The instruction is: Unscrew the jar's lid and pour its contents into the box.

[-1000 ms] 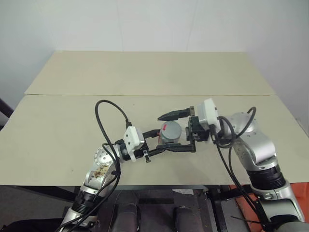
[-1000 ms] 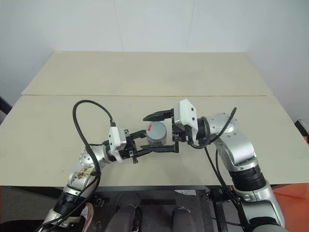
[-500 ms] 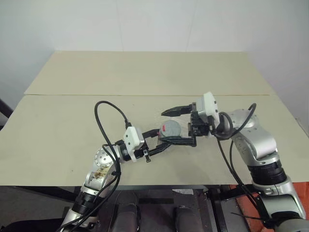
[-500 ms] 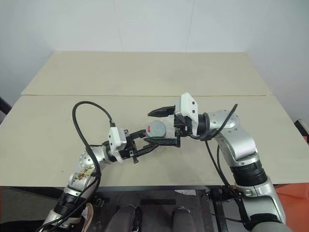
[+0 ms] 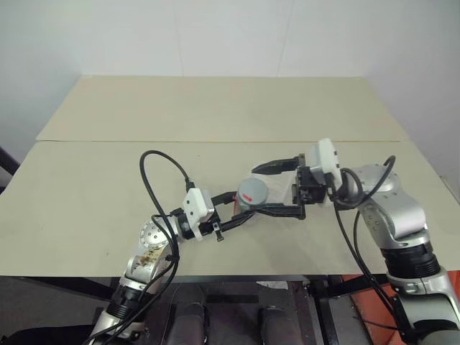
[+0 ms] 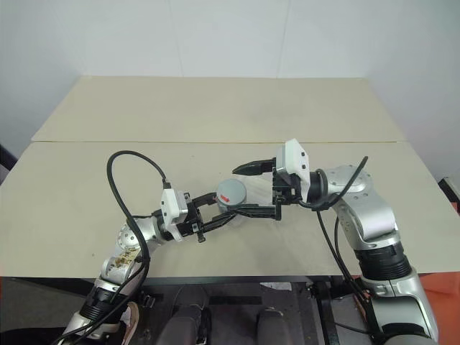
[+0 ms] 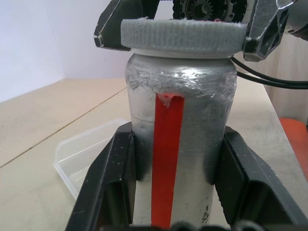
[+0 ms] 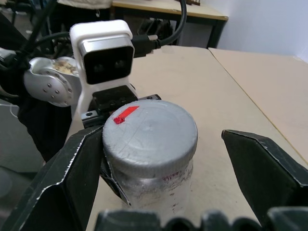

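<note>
gripping jar [image 7: 179,144] (lid [image 8: 150,132] on): left pincer [image 5: 241,213]

Jar boxed in by both grippers.
We see right gripper [image 5: 276,188] fingers spread around the lid [image 5: 252,191], left gripper [image 7: 173,192] clamping the jar [image 7: 180,144]; far tabletop [image 5: 215,108] bare.

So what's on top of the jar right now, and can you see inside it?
The grey lid with its small red mark sits on top of the jar, which the left hand grips. With the lid on and the walls opaque, whatever is inside is hidden.
</note>
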You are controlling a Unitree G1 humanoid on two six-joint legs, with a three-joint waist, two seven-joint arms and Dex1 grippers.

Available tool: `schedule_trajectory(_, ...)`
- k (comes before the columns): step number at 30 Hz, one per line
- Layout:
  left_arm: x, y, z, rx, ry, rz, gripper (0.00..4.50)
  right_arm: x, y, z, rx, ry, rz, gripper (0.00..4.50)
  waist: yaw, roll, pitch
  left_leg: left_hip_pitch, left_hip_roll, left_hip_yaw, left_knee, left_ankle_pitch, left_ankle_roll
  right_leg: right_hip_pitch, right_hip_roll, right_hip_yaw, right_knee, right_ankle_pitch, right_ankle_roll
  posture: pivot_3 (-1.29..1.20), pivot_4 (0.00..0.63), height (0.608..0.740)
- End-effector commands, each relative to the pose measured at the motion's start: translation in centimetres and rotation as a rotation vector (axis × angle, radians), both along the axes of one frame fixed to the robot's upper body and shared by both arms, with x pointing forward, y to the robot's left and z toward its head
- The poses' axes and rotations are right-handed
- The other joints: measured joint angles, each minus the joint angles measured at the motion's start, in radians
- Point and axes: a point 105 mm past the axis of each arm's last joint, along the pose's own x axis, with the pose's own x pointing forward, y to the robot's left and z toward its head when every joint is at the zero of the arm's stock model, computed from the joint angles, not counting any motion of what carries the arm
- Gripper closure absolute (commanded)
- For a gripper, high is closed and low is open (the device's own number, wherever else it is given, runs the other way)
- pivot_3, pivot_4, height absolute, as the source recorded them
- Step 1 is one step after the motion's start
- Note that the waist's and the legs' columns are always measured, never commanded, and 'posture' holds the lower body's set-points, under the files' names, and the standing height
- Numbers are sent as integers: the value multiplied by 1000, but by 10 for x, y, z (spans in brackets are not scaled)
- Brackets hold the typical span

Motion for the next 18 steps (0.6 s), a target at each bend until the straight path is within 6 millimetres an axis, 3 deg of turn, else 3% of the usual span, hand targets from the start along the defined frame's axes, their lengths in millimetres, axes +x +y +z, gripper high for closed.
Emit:
schedule_trajectory(1, -5, -3, 8, -17, -48, -23, 2630, -6, -1, 13, 24, -28, 10, 84, 0, 0, 0, 0, 0, 0, 0, 0, 0, 0, 0, 0, 0, 0, 0, 0, 150, 740)
schedule_trajectory(15, -5, -6, 6, -9, -56, -32, 2630, -11, 5, 10, 51, 16, 36, 84, 0, 0, 0, 0, 0, 0, 0, 0, 0, 0, 0, 0, 0, 0, 0, 0, 150, 740)
schedule_trajectory(18, -5, -6, 6, -11, -55, -30, 2630, -12, 5, 10, 53, 14, 41, 650, 0, 0, 0, 0, 0, 0, 0, 0, 0, 0, 0, 0, 0, 0, 0, 0, 150, 740)
